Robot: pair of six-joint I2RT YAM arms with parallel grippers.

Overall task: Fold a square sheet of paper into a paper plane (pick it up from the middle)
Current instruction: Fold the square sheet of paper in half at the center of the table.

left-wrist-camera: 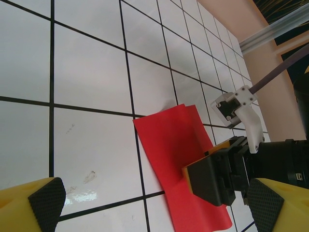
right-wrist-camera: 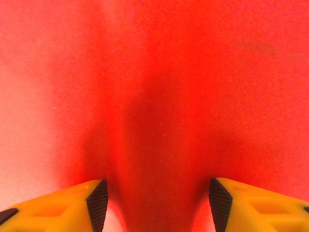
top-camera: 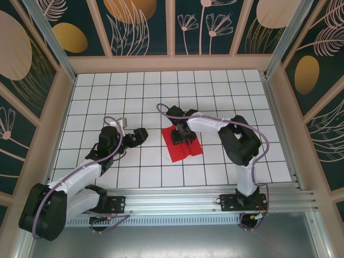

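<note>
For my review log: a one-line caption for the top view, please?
Right pincer down on the middle of the red sheet; left pincer open, off to its left.

White gridded tabletop (top-camera: 215, 91), dark floral wall panels (top-camera: 140, 32)

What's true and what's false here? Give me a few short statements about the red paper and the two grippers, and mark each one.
1. The right gripper is down on the middle of the thin bright red square sheet of paper. True.
2. The left gripper is holding the sheet. False: it is open and sits to the left of the sheet, over bare tiles.
3. The sheet lies on the white grid-tiled table. True.
4. The sheet is folded into a narrow pointed dart. False: it is a broad, roughly square sheet, humped up between the right gripper's fingers.
</note>
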